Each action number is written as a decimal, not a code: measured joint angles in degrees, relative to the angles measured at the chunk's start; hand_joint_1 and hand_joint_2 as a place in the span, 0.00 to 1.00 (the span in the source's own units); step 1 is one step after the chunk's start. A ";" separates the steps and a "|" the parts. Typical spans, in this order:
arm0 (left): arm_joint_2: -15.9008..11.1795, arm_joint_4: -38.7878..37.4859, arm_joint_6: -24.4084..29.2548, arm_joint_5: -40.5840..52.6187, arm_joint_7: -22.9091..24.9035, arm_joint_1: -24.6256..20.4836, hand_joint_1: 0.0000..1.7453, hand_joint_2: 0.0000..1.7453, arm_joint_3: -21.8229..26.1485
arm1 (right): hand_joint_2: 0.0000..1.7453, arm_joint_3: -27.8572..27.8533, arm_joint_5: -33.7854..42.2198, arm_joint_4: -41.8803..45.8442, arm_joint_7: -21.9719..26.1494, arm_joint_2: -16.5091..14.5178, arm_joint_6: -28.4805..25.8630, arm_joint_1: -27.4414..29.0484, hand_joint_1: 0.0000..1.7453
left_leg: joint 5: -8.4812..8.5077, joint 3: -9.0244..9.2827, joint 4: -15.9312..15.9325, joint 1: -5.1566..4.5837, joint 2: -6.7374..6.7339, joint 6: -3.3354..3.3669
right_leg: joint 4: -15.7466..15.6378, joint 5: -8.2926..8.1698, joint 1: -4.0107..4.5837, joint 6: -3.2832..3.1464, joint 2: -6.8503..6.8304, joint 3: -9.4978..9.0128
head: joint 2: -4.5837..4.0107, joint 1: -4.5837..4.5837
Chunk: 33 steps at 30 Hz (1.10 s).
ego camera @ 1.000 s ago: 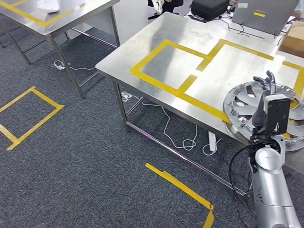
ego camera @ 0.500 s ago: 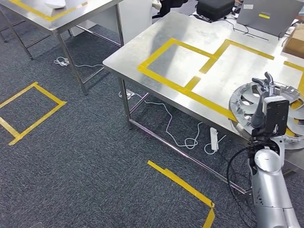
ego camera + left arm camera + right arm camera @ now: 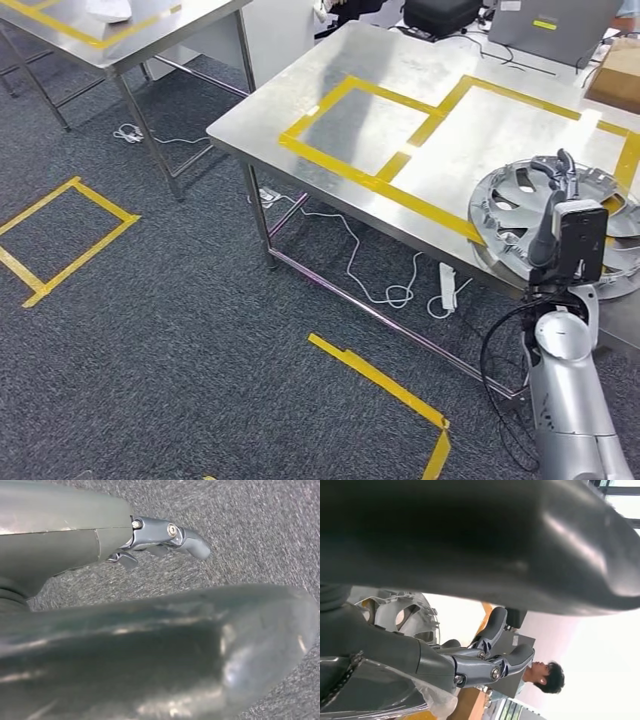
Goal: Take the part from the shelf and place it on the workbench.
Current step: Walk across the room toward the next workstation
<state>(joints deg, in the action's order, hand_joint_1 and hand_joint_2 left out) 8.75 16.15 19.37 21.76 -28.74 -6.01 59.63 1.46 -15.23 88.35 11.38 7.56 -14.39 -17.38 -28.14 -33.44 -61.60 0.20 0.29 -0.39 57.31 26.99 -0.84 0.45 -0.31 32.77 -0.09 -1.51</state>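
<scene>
- steel surface (image 3: 362, 70), yellow tape boxes on top, grey carpet under it
- round silver part (image 3: 513, 215) at surface's near edge, lying on the steel
- right hand (image 3: 557, 190) raised beside the part's rim, fingers open
- left hand (image 3: 166, 535) off the surface, over carpet, fingers apart, holding nothing

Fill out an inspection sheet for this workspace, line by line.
Surface: steel workbench marked with yellow tape rectangles.
Job's things: round silver perforated metal part lies at the bench's near edge.
Clutter: black case, grey laptop and brown cardboard box along the far side.
Hands: right hand raised in front of the part, not gripping it; left hand hangs over carpet, holding nothing.
Cables: white cord and white power strip under the bench.
Surroundings: grey carpet with yellow tape, second steel table, a person.
</scene>
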 joint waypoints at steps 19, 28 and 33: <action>0.13 -0.04 0.55 0.01 0.41 0.02 0.00 0.00 0.28 | 0.00 0.72 -2.93 0.23 1.03 0.00 -0.51 -0.33 0.00 | 3.58 -1.54 3.38 -0.56 -0.08 1.26 | 0.08 1.38 0.23 0.98 0.33 -1.42 | 0.00 -0.40; 0.20 -0.10 0.62 0.05 0.50 0.07 0.00 0.00 0.40 | 0.00 1.44 -3.16 0.31 0.93 0.00 -0.73 -0.21 0.00 | -5.64 -3.77 -9.75 0.02 -0.08 -0.43 | 0.01 -1.66 0.20 -0.42 -0.07 1.98 | 0.00 -0.15; 0.20 -0.10 0.67 0.14 0.57 -0.13 0.00 0.00 0.42 | 0.00 1.50 -3.25 0.39 0.88 0.00 -0.79 -0.28 0.00 | -1.57 4.33 4.13 -0.42 -0.01 0.92 | 0.29 -3.36 0.39 0.98 -0.06 3.42 | 0.00 -0.24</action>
<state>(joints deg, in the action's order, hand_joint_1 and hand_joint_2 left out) 8.95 16.05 20.03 21.90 -28.17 -6.15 60.04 2.97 -18.49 88.74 12.26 7.56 -15.19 -17.65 -29.70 -29.11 -57.47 -0.22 0.29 0.53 57.60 23.63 -0.44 1.43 -0.36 36.19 -0.09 -1.76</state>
